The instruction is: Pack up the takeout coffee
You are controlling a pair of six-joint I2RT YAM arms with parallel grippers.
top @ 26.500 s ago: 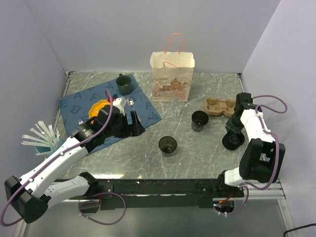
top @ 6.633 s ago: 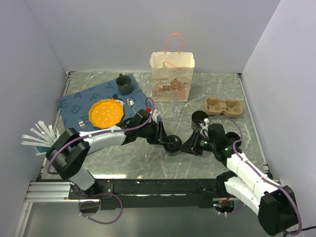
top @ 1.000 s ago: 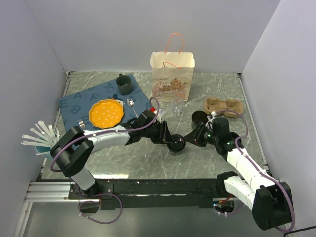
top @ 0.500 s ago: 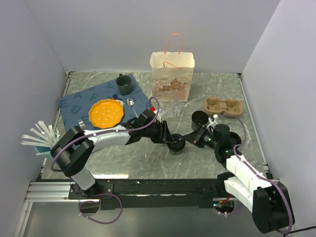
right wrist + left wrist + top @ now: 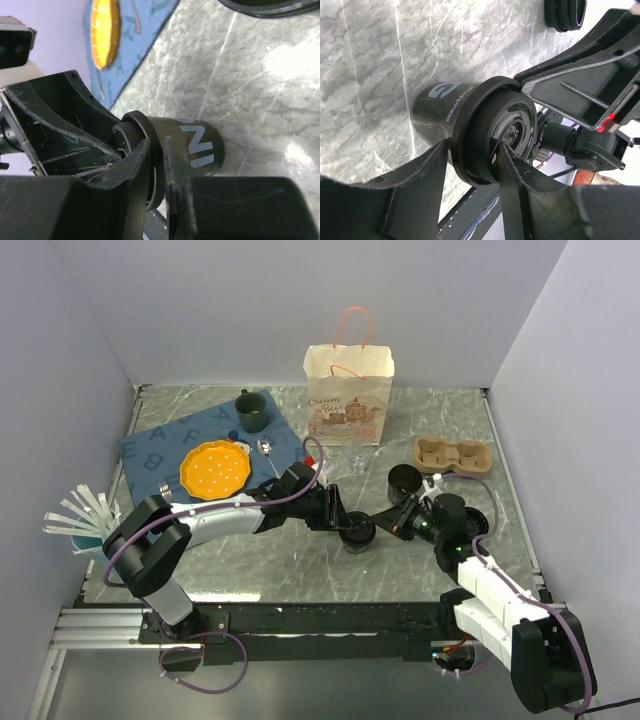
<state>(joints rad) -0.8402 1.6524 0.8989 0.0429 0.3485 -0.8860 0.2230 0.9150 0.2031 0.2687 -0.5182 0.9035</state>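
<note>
Both arms meet over one small dark disposable cup (image 5: 357, 534), which stands upright on the grey marbled table (image 5: 260, 560) a little toward 5 o'clock of the table's middle. It wears a round black plastic lid (image 5: 487, 135).

The left pincer (image 5: 472, 150) reaches in from 9 o'clock. Its two fingers (image 5: 420, 185) are set moderately apart and straddle the lid's rim, one over the lid's top and the other outside it. White lettering on the cup shows between them.

The right pincer (image 5: 156, 152) comes from 3 o'clock. Its jaws stand almost together, nipping the lid's rim. In the left wrist view one of its fingers lies against the lid's edge.

A second small dark cup (image 5: 404, 479) stands near the first, at 2 o'clock of it and apart from both pincers. It has no lid. Further out along the same line lies the brown moulded-pulp two-cup tray (image 5: 451, 446), near the table's right edge and well apart from the held cup.

At 12 o'clock a cream paper bag with orange handles (image 5: 348, 400) stands upright. Toward 10 o'clock a blue placemat with pale letters (image 5: 160, 445) lies flat, carrying a round orange plate (image 5: 213, 468). A dark green handled mug (image 5: 251, 411) sits at its far corner, and a metal spoon (image 5: 266, 448) lies beside the plate. At 9 o'clock, by the table's left edge, a fan of white strips (image 5: 78, 512) sticks out of a pale blue holder.
</note>
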